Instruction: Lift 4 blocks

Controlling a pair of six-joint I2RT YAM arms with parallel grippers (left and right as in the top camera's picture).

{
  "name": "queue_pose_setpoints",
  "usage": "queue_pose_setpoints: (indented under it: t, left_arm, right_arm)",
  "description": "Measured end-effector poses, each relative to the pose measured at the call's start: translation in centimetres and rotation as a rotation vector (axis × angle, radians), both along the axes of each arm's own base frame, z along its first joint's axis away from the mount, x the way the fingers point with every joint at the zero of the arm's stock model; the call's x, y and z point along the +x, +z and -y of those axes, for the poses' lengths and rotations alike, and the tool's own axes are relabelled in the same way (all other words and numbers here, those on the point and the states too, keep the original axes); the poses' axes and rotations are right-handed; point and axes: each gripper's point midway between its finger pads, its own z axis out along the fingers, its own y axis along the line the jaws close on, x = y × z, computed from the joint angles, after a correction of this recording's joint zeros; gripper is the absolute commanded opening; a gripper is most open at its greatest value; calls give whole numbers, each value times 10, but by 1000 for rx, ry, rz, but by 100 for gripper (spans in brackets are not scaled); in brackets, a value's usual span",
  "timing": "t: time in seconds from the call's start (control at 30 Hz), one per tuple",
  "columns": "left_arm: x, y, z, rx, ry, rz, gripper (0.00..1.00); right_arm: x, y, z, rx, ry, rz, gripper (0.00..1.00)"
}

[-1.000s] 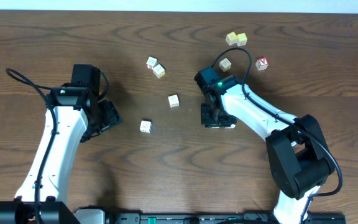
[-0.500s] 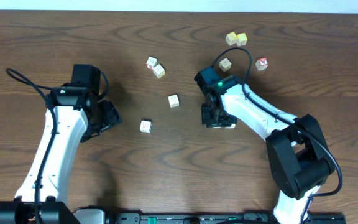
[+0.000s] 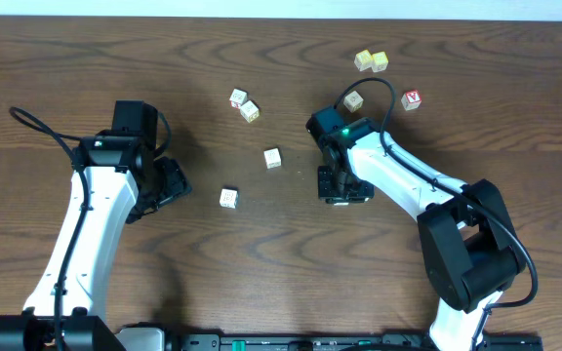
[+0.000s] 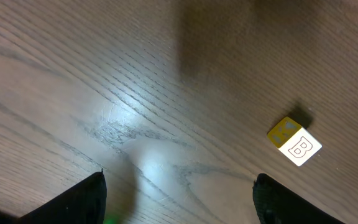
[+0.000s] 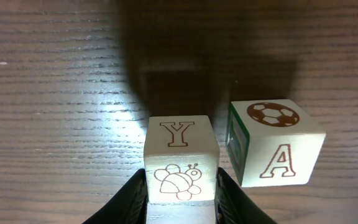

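Right gripper [image 5: 181,194] pinches the Y block [image 5: 180,149] by its side faces, the A block [image 5: 275,144] just beside it on the table [image 5: 55,93]. Left gripper [image 4: 179,202] hangs spread wide and empty, holding still.

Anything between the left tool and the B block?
Nothing visible. The left tool is open, and only bare table lies between it and the B block, which sits ahead and off to one side of the fingers.
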Motion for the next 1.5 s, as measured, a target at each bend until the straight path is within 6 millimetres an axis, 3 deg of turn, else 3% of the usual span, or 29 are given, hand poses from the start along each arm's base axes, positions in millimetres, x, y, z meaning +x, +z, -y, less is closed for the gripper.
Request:
queue_pose_setpoints:
  t: [0.63,0.77,1.17,1.5]
  left_arm:
    - [0,0,0,0,0,0,76]
    - [0,0,0,0,0,0,76]
    - [0,0,0,0,0,0,76]
    - [0,0,0,0,0,0,76]
  right_arm:
    - [10,0,7,23,-38,11,31]
    - [10,0,7,24,-41,11,40]
    - [8,0,7,25,-37,2,47]
    - [18,36,-2,47,-23,-3,54]
